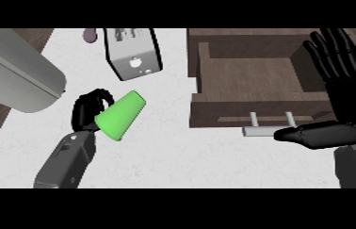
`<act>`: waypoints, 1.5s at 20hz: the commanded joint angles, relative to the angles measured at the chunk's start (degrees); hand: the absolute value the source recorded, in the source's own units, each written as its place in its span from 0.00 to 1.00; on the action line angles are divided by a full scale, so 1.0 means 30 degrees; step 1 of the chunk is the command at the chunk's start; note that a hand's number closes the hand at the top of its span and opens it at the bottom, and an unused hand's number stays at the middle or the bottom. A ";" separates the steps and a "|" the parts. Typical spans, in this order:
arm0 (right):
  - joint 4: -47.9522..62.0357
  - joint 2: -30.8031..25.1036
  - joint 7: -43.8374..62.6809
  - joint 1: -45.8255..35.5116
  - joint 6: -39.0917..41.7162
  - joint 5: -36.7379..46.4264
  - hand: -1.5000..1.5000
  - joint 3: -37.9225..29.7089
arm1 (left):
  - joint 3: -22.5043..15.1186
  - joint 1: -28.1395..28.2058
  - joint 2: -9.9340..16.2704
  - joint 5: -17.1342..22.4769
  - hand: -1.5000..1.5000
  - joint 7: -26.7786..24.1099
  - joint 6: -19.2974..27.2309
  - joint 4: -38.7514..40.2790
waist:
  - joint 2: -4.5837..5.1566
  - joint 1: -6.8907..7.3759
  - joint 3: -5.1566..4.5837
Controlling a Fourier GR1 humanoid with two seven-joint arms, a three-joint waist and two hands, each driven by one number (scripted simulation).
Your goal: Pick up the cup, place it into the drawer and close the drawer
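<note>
The green cup (120,115) is lying tilted in the left robot hand (89,111), over the white counter (167,152) toward its left side. Its long axis is running diagonally, the narrower end pointing up and to the right toward the drawer (254,89), the wider end pointing down and left toward the grey forearm. The black fingers are curling round the cup's far side, so most of the hand is sitting behind it and the contact is hard to make out; the cup's mouth is not showing.

The brown drawer is standing open at the counter's right side, its pale handle (268,129) facing the near edge. The right robot hand (334,96) is hanging over the drawer's right wall, fingers straight and spread, holding nothing, thumb lying just beside the handle and hiding its right end.

A grey toaster (132,51) is sitting near the far edge, partly cut off. A large grey rounded object (28,79) is filling the far left corner, its identity unclear.
</note>
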 commanded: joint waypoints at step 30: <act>0.0747 -0.0033 -0.0325 -0.0740 0.0620 -0.0068 0.00 -0.0043 | -0.7188 -1.3786 -0.3249 0.2043 1.00 1.4465 1.1282 -0.0851 | 0.0200 -0.1485 0.0061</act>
